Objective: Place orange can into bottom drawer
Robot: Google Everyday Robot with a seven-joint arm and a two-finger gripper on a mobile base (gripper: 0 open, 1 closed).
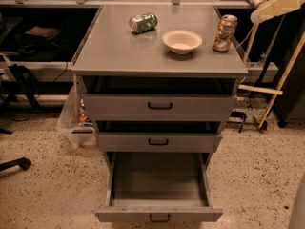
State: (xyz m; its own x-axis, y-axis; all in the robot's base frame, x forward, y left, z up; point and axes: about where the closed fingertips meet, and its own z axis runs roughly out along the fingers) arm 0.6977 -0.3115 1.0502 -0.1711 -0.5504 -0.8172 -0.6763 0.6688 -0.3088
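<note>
Clearly the task is only at its beginning: the can is not lifted yet. At the left, a plastic bag (71,123) stands beside the desk (114,51) on the speckled floor (43,194). On the desk come a green can (143,23) on its side, a pale bowl (182,41), then the orange can (225,33), upright near the right edge. Below, the bottom drawer (159,216) is pulled out. The hand (259,11) hangs at the top right, apart from the can; open or closed, I cannot tell.
</note>
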